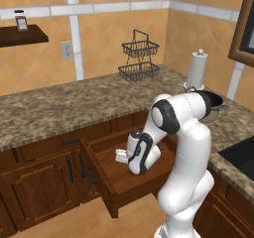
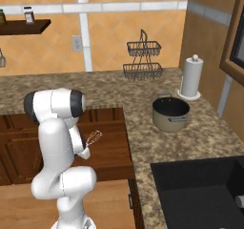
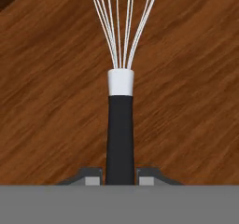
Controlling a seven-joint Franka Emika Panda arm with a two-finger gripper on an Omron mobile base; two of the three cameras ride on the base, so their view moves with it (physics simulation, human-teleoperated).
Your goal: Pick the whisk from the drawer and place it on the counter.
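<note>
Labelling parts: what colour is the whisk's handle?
Black, with a white collar; the whisk shows best in the hand view.

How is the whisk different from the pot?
The whisk is thin, with a black handle and silvery wires; the pot is wide, round and beige. The whisk is down in the open drawer, pinched by the gripper; the pot stands on the counter. The whisk is far smaller than the pot. Both are cooking things.

whisk (image 3: 120, 120): black handle, white collar, silver wires fanning away from me, lying in my open drawer.
drawer (image 1: 124, 177): dark wood, pulled out, flat grained bottom.
counter (image 2: 143, 104): speckled granite, L-shaped, above it.
</note>
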